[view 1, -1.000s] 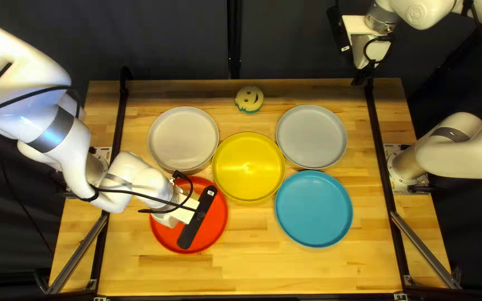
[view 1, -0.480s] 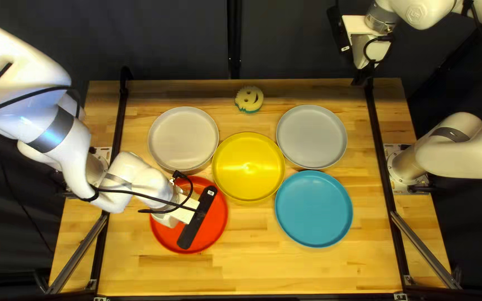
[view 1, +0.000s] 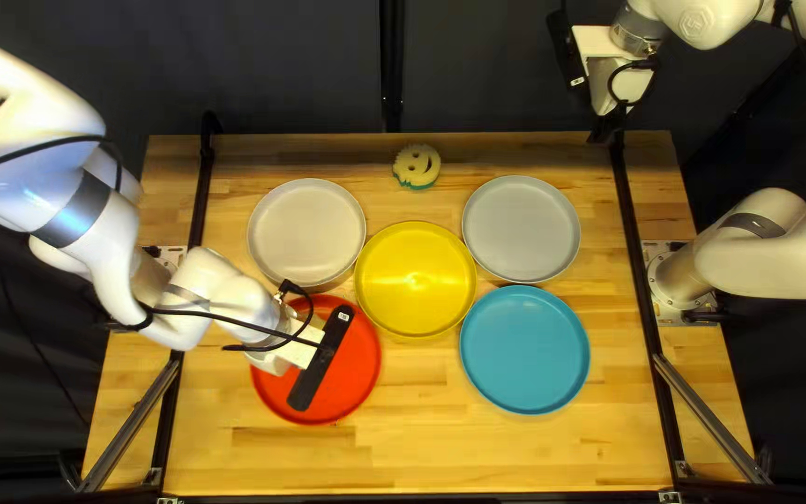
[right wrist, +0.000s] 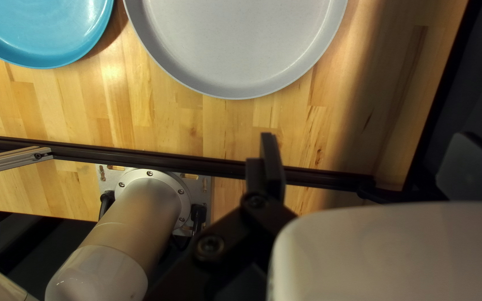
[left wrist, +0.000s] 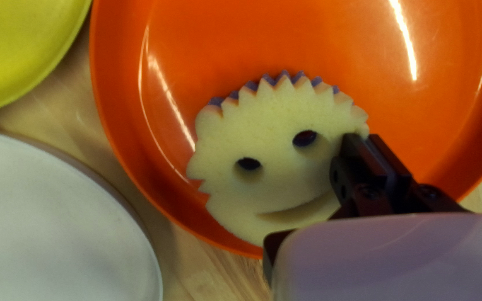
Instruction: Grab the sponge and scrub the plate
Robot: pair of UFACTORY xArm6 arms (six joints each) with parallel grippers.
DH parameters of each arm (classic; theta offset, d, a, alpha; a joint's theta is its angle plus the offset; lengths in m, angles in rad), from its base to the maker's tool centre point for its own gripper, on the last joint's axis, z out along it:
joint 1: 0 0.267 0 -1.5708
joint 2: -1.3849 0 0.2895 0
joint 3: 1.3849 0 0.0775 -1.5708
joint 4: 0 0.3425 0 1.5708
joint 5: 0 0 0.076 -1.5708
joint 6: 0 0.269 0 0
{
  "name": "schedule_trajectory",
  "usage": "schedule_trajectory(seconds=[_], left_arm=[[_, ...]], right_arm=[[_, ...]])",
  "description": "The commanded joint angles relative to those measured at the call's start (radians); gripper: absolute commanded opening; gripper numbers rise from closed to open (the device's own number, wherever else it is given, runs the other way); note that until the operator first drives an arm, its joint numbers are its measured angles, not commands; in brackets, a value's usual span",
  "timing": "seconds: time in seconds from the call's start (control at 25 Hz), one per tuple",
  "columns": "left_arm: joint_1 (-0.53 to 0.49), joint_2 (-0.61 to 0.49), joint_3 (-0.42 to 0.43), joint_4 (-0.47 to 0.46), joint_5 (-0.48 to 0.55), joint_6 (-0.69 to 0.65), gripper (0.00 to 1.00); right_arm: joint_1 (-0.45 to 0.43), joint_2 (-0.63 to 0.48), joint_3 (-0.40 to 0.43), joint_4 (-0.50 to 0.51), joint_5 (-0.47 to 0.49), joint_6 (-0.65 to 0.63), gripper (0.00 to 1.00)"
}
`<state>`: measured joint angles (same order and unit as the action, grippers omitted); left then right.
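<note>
Surface: red plate, sponge over it. My left gripper: jaws clamped on sponge. Right gripper: jaws apart. Second sponge: beyond yellow plate.

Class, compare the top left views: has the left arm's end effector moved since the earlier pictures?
Yes: slightly toward the top left of the view, judged against the red plate, by the left end effector.

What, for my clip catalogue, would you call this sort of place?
Probably a robotics lab: two robot arms are mounted at a wooden table, with a dark curtain behind it.
</note>
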<state>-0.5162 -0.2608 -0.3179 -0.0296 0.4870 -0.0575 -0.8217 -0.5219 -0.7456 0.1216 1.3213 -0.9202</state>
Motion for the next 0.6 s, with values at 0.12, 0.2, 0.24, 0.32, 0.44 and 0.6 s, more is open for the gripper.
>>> schedule_trajectory(seconds=[0.12,0.2,0.24,0.32,0.44,0.6], left_arm=[[-0.08,0.118,-0.041,-0.025,-0.089,-0.053,0.0],[-0.103,0.126,-0.062,-0.016,-0.078,-0.079,0.0],[-0.11,0.127,-0.069,-0.012,-0.074,-0.088,0.0],[-0.132,0.132,-0.091,0.003,-0.06,-0.117,0.0],[-0.147,0.145,-0.112,0.014,-0.056,-0.135,0.0],[-0.146,0.138,-0.104,0.02,-0.054,-0.135,0.0]], right_arm=[[0.0,0.0,0.0,0.0,0.0,0.0,1.0],[0.0,0.0,0.0,0.0,0.0,0.0,1.0],[0.0,0.0,0.0,0.0,0.0,0.0,1.0],[0.0,0.0,0.0,0.0,0.0,0.0,1.0],[0.0,0.0,0.0,0.0,0.0,0.0,1.0],[0.0,0.0,0.0,0.0,0.0,0.0,1.0]])
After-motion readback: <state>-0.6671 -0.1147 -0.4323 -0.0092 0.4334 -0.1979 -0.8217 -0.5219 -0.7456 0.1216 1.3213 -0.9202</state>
